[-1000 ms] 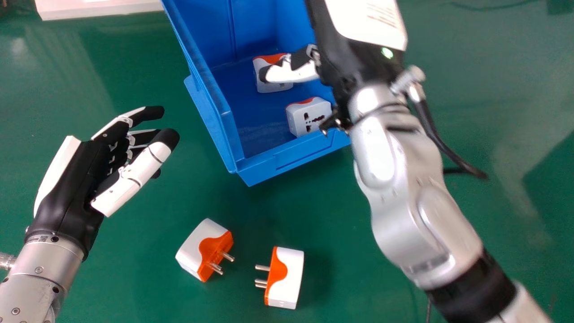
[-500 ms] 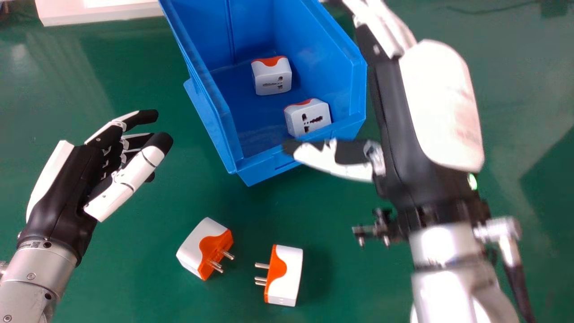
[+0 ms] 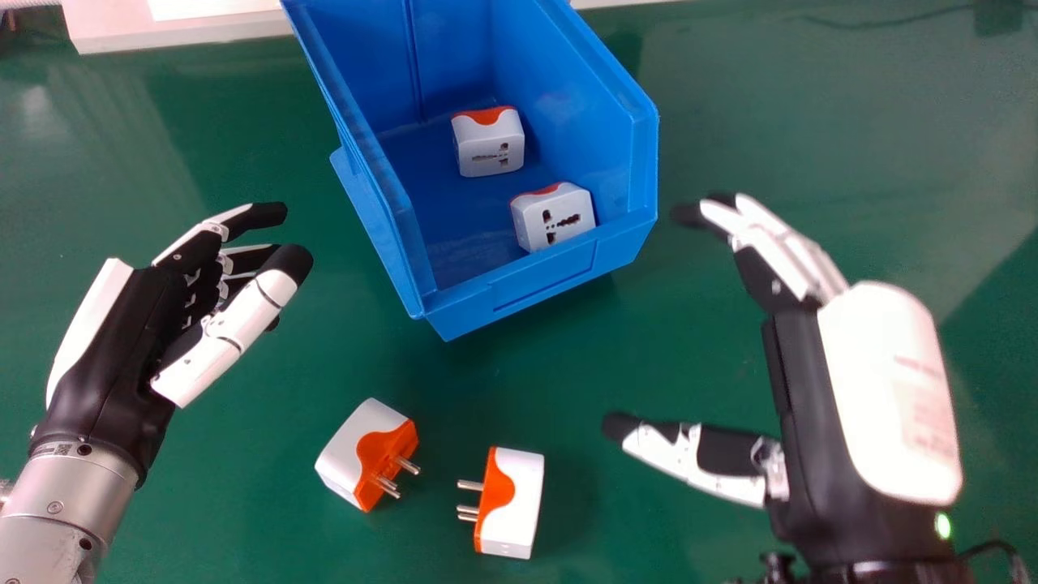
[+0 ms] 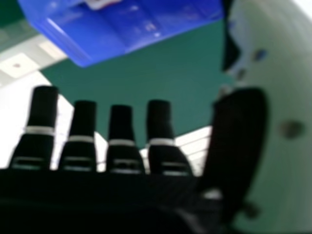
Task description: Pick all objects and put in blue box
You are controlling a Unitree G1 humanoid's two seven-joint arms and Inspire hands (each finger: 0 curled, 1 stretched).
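Note:
In the head view, my right hand (image 3: 819,381) is open over the table, to the right of the blue box (image 3: 539,280) and of the loose adapters, holding nothing. My left hand (image 3: 122,349) is open at the left, also without an object. Two white and orange adapters lie inside the box, one farther back (image 3: 489,144) and one by the front wall (image 3: 553,217). On the table before the box lie a tilted adapter (image 3: 357,454) and another adapter (image 3: 515,503), pins facing each other. In the right hand view, my right hand (image 4: 120,136) has straight fingers, beyond them the blue box (image 4: 126,29).
A white object (image 3: 186,28) stands at the table's back left, behind the box. The green table (image 3: 770,105) stretches right of the box, with a thin cable near its back edge.
My right hand has come out of the box and moved right and toward the robot, uncovering the two adapters inside. The left hand has shifted slightly to the left.

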